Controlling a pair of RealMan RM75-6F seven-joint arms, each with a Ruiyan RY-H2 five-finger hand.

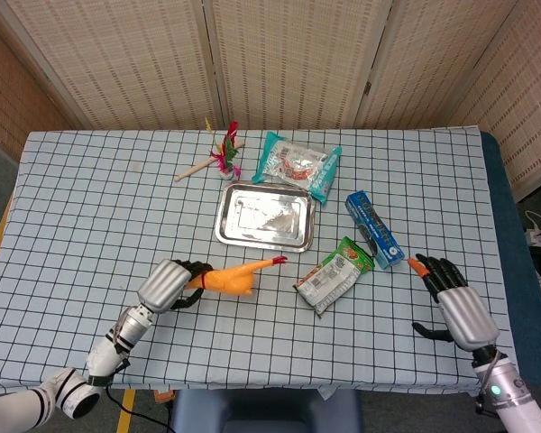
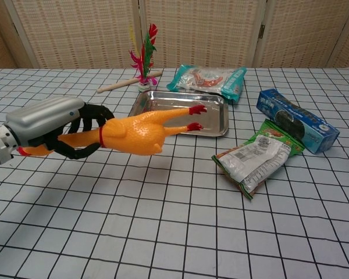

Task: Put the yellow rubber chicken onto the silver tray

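The left hand (image 2: pixel 49 125) has its dark fingers wrapped around the neck end of the yellow rubber chicken (image 2: pixel 131 132), which is off the counter (image 2: pixel 180 232) and lies nearly level in the air, its red feet pointing toward the near right corner of the silver tray (image 2: pixel 215 119). In the head view the chicken (image 1: pixel 234 277) sits short of the tray (image 1: pixel 263 215), on its near side. The step in hand seems to be the handover to the right hand, and the carry after it probably means travelling forward with the body high enough for the feet to clear the tray's raised rim rather than catching it and shoving the tray toward the snack packet (image 2: pixel 208 80) behind. Since the grip sits at one end, the long soft body may droop or swing, so a slow, steady move seems wise. Lowering until the belly rests on the tray floor before loosening the fingers should keep it from bouncing out. The right hand (image 1: pixel 455 302) is moving in toward the chicken with fingers spread, holding nothing, near the blue biscuit box (image 1: pixel 374 229).
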